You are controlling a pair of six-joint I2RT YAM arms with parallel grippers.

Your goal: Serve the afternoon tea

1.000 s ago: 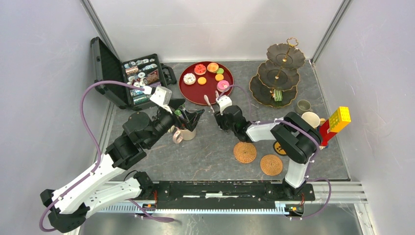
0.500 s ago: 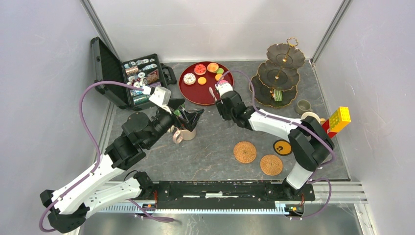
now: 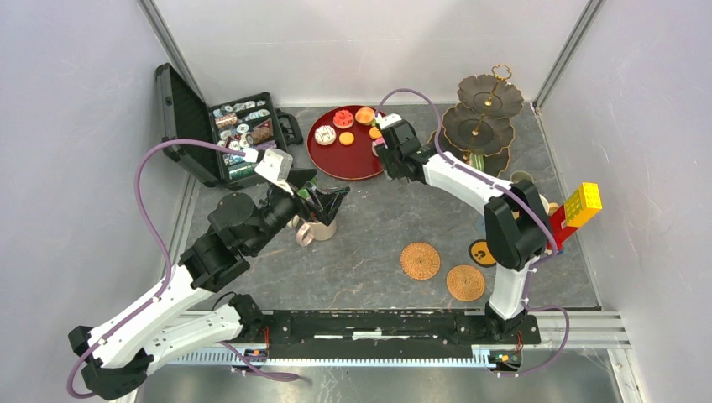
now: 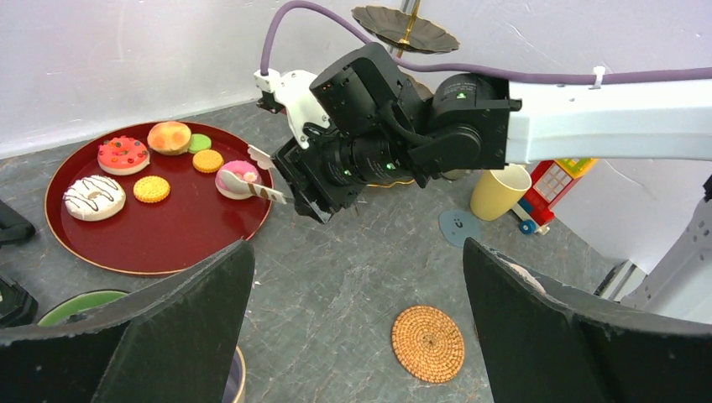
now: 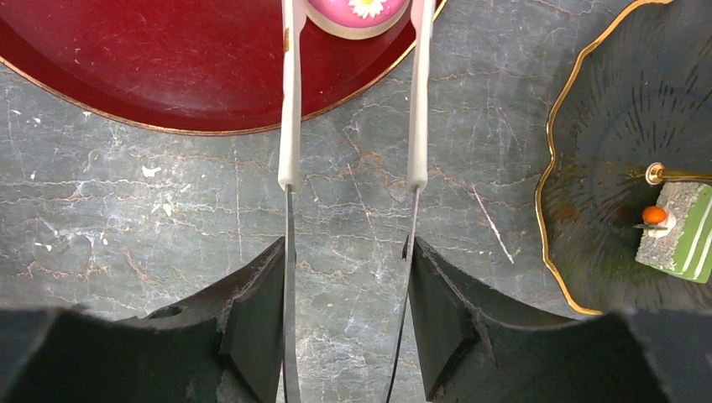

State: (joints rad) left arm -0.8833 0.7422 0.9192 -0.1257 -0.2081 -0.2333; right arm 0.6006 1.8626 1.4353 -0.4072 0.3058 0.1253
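Note:
Toy cakes lie on the round red tray (image 3: 336,155), among them a white doughnut (image 4: 92,195) and a red one (image 4: 123,154). My right gripper (image 3: 384,155) is half open on metal tongs (image 5: 288,126). Their white tips stand either side of the pink cake (image 5: 357,13) at the tray's right edge. The dark three-tier stand (image 3: 479,126) holds a green cake slice (image 5: 680,231) on its lowest tier. My left gripper (image 3: 319,206) is open and empty high above a beige mug (image 3: 317,228). A small grey mug (image 3: 520,179) and a yellow mug (image 4: 499,191) stand at the right.
An open black case (image 3: 243,138) of small items stands at the back left. Two woven coasters (image 3: 420,260) (image 3: 465,282) and a dark coaster (image 3: 480,250) lie in front. A block toy (image 3: 579,210) stands at the right edge. Walls close in on three sides.
My right arm has stretched from the table's middle up to the tray's right edge, bringing the tongs over the pink cake. The left arm has not moved.

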